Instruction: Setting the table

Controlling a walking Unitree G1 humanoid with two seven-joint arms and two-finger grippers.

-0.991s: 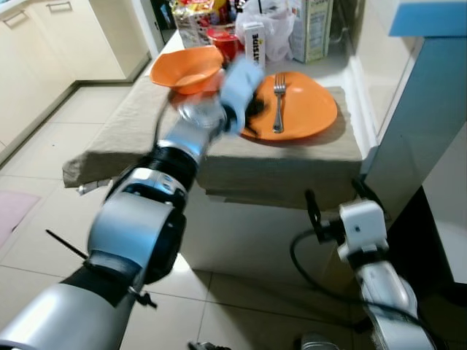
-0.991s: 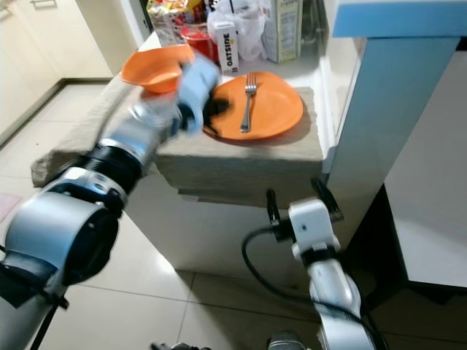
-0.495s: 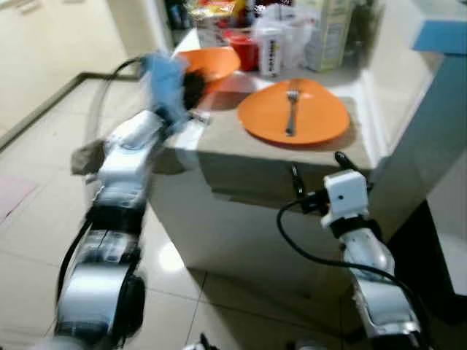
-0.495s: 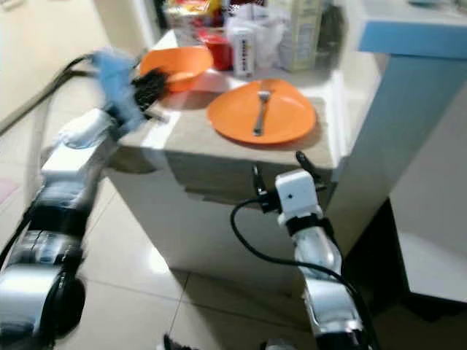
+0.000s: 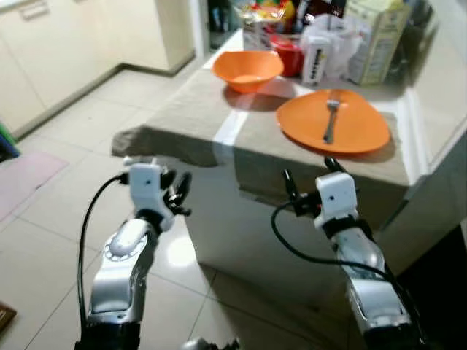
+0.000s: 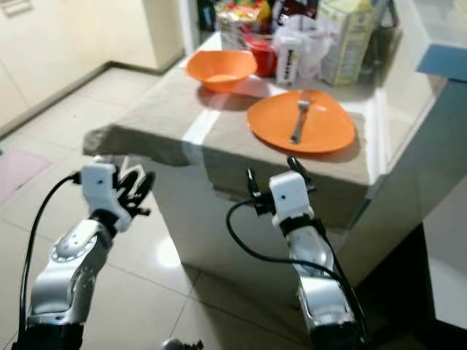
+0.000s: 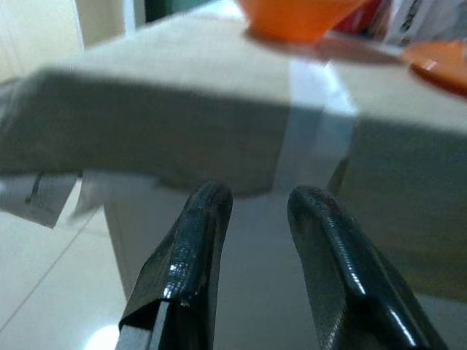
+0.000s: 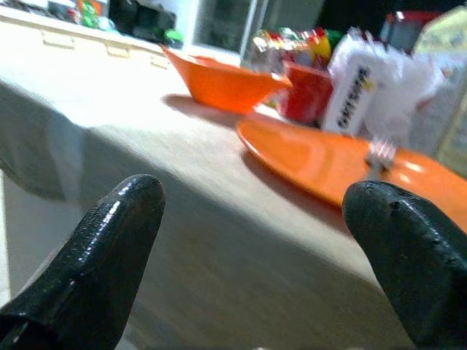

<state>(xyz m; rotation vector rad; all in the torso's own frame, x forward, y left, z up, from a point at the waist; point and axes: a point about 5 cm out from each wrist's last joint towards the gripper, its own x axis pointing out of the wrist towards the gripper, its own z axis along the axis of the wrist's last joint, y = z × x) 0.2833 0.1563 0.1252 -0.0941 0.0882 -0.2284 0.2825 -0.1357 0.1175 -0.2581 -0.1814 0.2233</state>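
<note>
While both arms sit low in front of the desk (image 5: pixel 219 127), I see the left claw (image 5: pixel 174 191) hanging below the desk's left front corner, off the cloth and over the tiled floor (image 5: pixel 58 219); its two black fingers (image 7: pixel 191 248) stand a little apart with nothing between them. My right claw (image 5: pixel 306 186) is just in front of the desk's front edge, below the plate, its fingers (image 8: pixel 109 240) spread wide and empty.

On the desk, a beige cloth (image 5: pixel 182 117) covers the top and droops over the front and left edges (a pale strip runs across it from back to front). An orange plate (image 5: pixel 343 127) lies toward the right side of the desk with a fork (image 5: pixel 330 120) resting on it, tines pointing to the back edge. An orange bowl (image 5: pixel 248 69) stands upright near the back left, apart from the plate. Behind them, along the back edge, I can make out a red cup (image 5: pixel 290 55), a white plastic bag (image 5: pixel 328 51), a carton (image 5: pixel 376 40) and some colourful packets (image 5: pixel 266 14), crowded together. Cream cabinets (image 5: pixel 66 44) line the far left of the room.
</note>
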